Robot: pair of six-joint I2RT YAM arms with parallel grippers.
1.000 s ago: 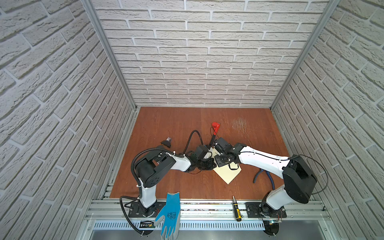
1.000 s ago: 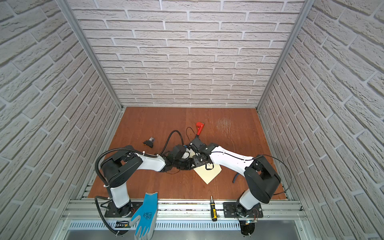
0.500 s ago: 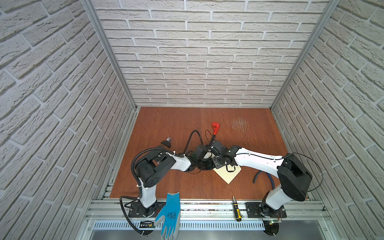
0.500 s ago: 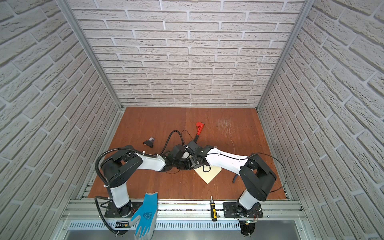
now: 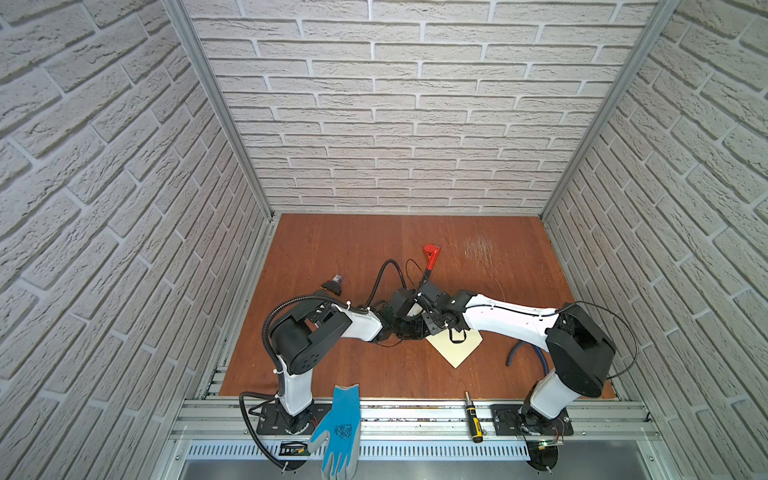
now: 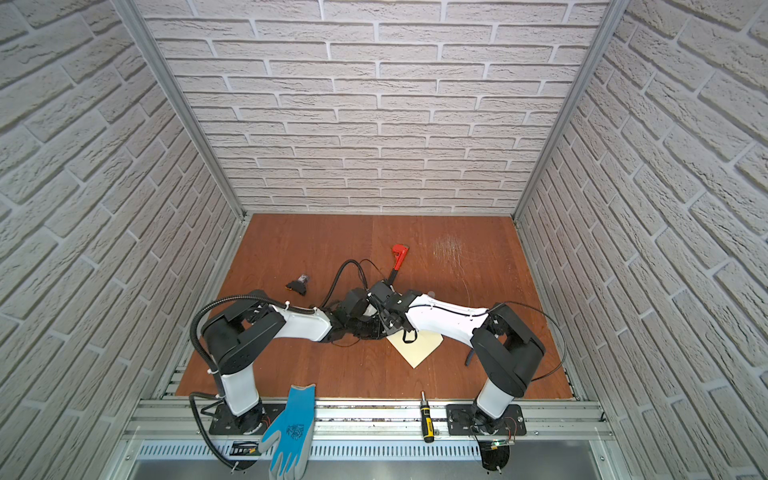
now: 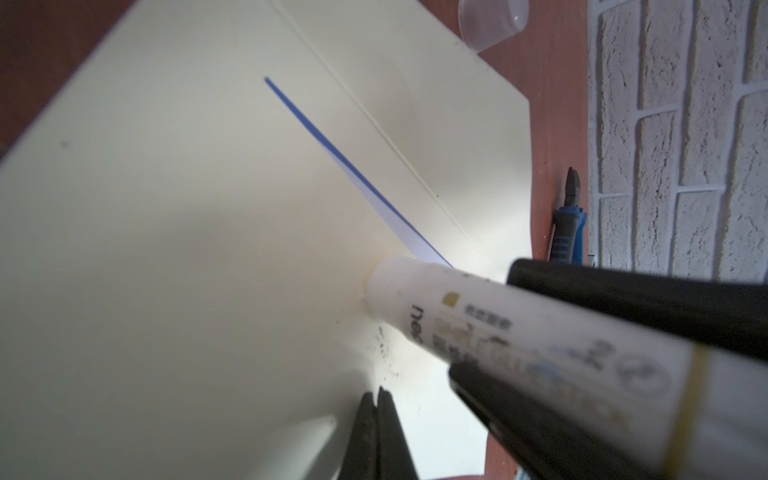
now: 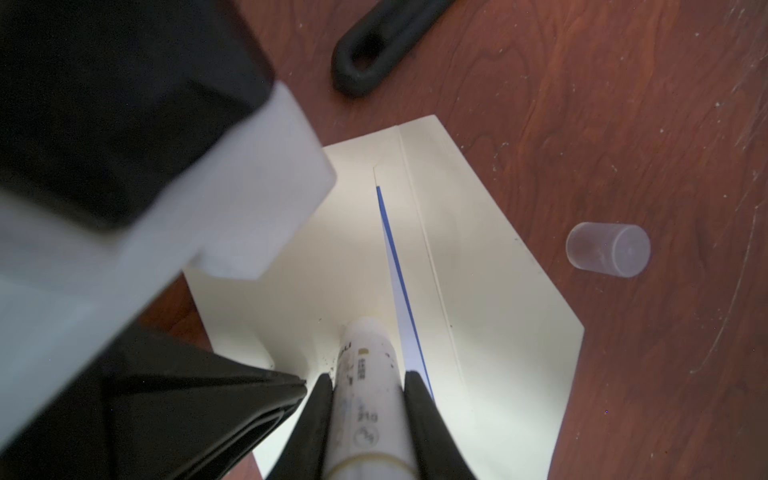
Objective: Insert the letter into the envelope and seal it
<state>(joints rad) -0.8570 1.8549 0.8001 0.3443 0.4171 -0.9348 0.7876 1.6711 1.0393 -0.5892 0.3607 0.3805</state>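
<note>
Two pincers crowd one pale cream paper envelope [image 5: 457,351] in both top views.
Left wrist: we see the black left gripper [image 7: 377,401] closed against the envelope, and a white cylindrical glue stick [image 7: 478,320] pressing just beside the blue-edged white letter [image 7: 353,174] tucked inside. Right wrist: the right gripper [image 8: 368,380] clamps the glue stick, so a drifting stroke could glue the letter or drag the envelope.

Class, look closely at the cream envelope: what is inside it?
Inside the envelope lies the letter: only a narrow white strip with a blue edge shows at the opening. The rest is covered by the envelope's paper, so its face cannot be seen.
</note>
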